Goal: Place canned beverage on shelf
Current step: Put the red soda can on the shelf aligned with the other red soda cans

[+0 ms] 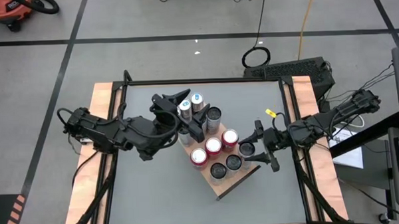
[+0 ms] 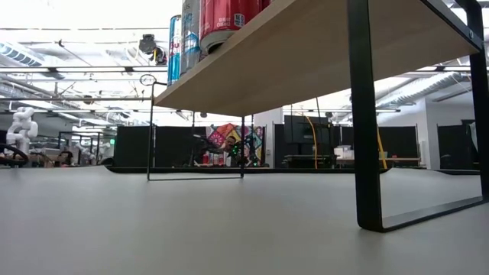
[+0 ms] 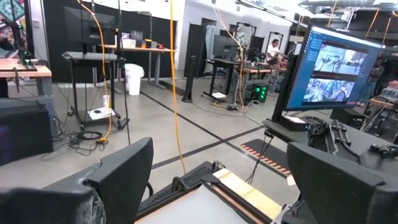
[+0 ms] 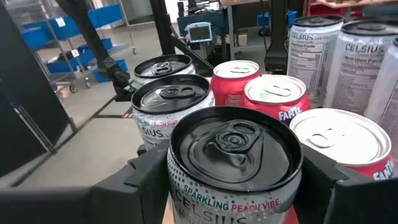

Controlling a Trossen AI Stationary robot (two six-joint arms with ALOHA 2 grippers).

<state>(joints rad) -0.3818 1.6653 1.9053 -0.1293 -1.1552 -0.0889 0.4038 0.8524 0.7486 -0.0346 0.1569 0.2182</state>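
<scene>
From above, the shelf (image 1: 223,184) is a light-brown board lying askew near the middle of the grey table (image 1: 149,193), its long axis running from the table's far-left toward its near-right. Cans stand upright on it in rows, red cans with pale tops and cans with dark tops mixed. The left gripper (image 1: 201,116) reaches over the shelf's far end, its jaws spread wide beside two silver-topped cans (image 1: 184,108); whether it touches them cannot be told from here. The right gripper (image 1: 256,147) sits at the shelf's right edge, its fingers on either side of a dark-topped can (image 1: 247,149).

At table level, the shelf (image 2: 321,53) shows its pale underside raised on thin black legs (image 2: 365,114). Above its edge stand a red can (image 2: 229,19) with unreadable white lettering and a blue-and-silver can (image 2: 175,47).

The left wrist view shows two dark fingers (image 3: 118,177) far apart with nothing between them, and beyond them a monitor (image 3: 336,68) in the room.

In the right wrist view, the gripper's own fingers flank a black-topped can (image 4: 233,155) reading "CELSIUS SPARKLING PEACH VIBE", partly closed about it. Behind stand more "CELSIUS" cans (image 4: 171,102), a red one lettered "FANTA" in part (image 4: 277,99), and tall white "CELSIUS" cans (image 4: 360,56).
</scene>
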